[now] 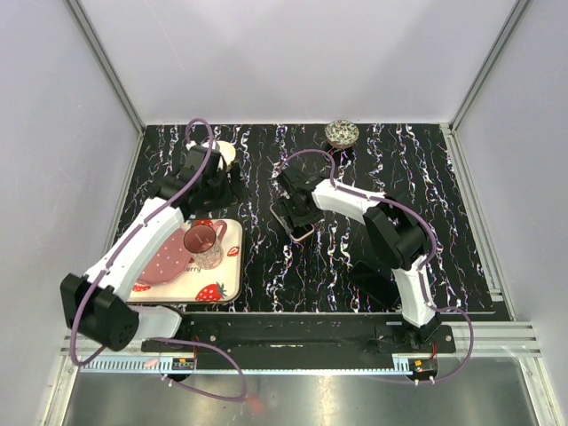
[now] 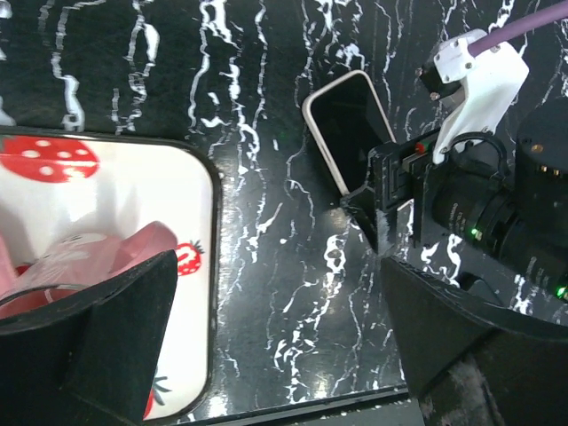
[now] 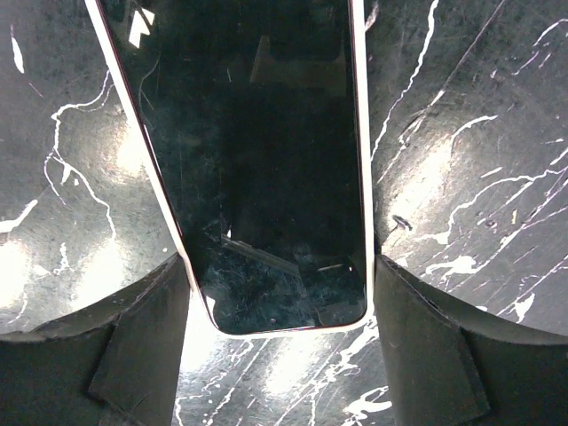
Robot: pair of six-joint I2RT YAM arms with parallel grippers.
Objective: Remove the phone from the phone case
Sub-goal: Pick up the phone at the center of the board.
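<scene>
Phone (image 3: 266,160), dark screen up and snug in its pale-rimmed phone case (image 2: 311,111), lies near the middle of the tabletop (image 1: 453,231) as I watch from the console. My right gripper (image 3: 282,266) sits over one short end with a finger along each long edge, so the phone's long axis runs straight out from the claw, in line with it. One finger touches the rim. The other is against it or a hair off, and I cannot tell whether the pair is actually squeezing. From above, the wrist hides most of the handset.

The left gripper (image 2: 284,355) hangs with its fingers spread wide and nothing between them. It is over bare marble beside the strawberry-print tray (image 1: 182,286), on the left-edge side of the phone. The right arm is plainly the nearer one.

My reading is that the extraction has not begun. Any peel would have to work along that long axis, from the free end pointing away from the right claw.

Count on the table:
- one phone, a second dark phone-like slab, one case and two claws
- one tray in the near-left corner, carrying one pink plate (image 1: 164,262) and one glass mug (image 1: 204,246)
- one patterned bowl (image 1: 342,133) at the far edge
- one cream round thing (image 1: 226,153) toward the far-left corner, too hidden to name
</scene>
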